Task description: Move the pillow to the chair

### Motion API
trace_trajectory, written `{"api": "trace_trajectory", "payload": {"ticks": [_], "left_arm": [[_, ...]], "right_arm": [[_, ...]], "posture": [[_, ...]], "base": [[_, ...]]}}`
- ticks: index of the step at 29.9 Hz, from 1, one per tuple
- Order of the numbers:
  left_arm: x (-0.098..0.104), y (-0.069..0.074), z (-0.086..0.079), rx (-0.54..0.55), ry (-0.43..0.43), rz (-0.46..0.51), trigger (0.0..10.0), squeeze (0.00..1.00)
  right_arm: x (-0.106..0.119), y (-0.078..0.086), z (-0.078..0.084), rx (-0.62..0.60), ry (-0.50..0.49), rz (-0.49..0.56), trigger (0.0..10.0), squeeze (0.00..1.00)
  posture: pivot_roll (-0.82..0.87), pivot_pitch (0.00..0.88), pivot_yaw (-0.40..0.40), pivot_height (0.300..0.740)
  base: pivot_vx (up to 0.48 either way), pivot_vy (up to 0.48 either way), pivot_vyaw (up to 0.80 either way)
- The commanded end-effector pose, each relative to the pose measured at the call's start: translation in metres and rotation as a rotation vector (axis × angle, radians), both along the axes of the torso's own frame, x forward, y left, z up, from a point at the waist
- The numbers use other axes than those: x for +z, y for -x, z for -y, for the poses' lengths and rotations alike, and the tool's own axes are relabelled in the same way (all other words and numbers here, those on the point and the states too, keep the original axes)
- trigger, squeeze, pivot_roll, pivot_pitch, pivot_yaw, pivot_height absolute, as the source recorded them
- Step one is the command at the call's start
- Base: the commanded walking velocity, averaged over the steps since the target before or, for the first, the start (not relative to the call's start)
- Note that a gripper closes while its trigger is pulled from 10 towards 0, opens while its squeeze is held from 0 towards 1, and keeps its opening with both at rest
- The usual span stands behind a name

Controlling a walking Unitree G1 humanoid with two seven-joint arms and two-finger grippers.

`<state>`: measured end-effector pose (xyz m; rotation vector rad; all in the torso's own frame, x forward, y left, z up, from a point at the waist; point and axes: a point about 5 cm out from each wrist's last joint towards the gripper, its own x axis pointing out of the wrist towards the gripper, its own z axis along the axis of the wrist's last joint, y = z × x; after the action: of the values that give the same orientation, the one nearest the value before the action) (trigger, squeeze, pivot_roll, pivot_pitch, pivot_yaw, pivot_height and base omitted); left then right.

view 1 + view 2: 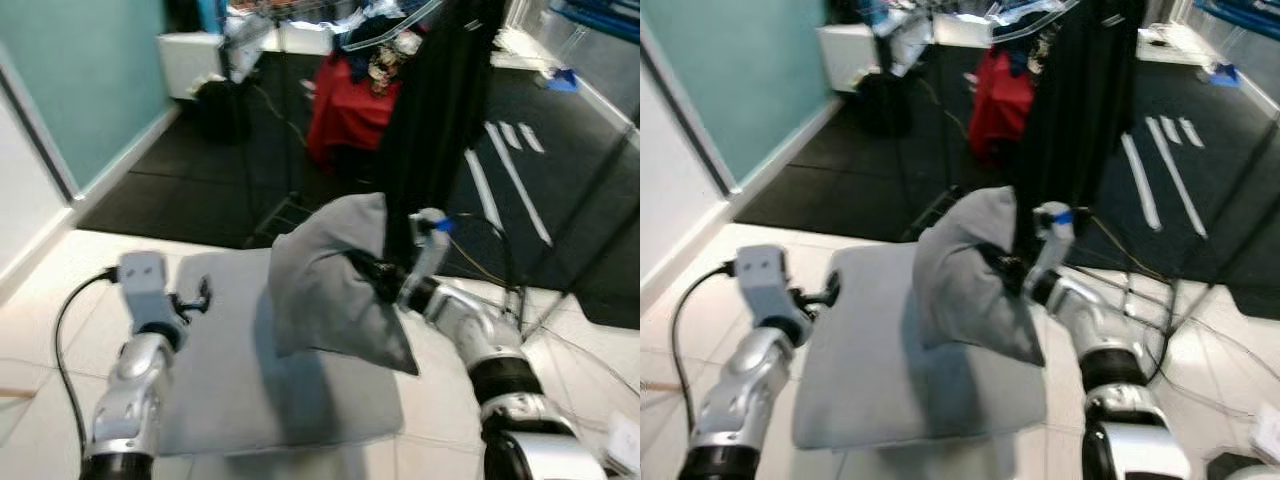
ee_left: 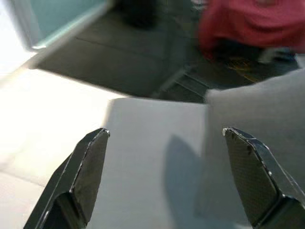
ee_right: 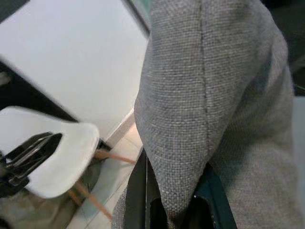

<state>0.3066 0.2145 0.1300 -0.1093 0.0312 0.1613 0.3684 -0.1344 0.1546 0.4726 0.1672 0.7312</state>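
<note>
left claw [image 1: 195,297]: open, empty, hovering at the left edge of a flat grey cushion [image 1: 240,380] | pillow [image 1: 325,290]: grey, lifted off the cushion, centre of scene | right claw [image 1: 368,268]: closed on the pillow's right side | chair [image 3: 52,157]: white, seen in the right wrist view beyond the pillow

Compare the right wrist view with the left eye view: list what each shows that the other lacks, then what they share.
Right wrist view alone: a white chair with wooden legs, standing beside a white wall, and the pillow's seam up close.

Left eye view alone: most of a flat grey cushion; beyond it dark floor, a red cloth and black hanging garments.

Both: the grey pillow, lifted off the cushion and pinched in the right claw; the left claw open and apart from the pillow.
</note>
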Motion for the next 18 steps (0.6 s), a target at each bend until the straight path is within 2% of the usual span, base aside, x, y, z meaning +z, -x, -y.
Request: {"api": "trace_trajectory", "payload": {"ticks": [1, 18], "left_arm": [[-0.0045, -0.0001, 0.0037, -0.002, 0.005, -0.019, 10.0, 0.00], [-0.0027, -0.0016, 0.0058, -0.003, 0.007, -0.010, 10.0, 0.00]], "right_arm": [[0.0139, -0.0004, 0.0012, 0.007, -0.008, 0.084, 10.0, 0.00], [0.0143, 0.0033, -0.0016, 0.038, -0.012, 0.092, 10.0, 0.00]], "posture": [[-0.14, 0.058, -0.046, 0.740], [-0.15, 0.059, -0.042, 0.740]], "base": [[0.000, 0.000, 0.80], [0.000, 0.000, 0.80]]}}
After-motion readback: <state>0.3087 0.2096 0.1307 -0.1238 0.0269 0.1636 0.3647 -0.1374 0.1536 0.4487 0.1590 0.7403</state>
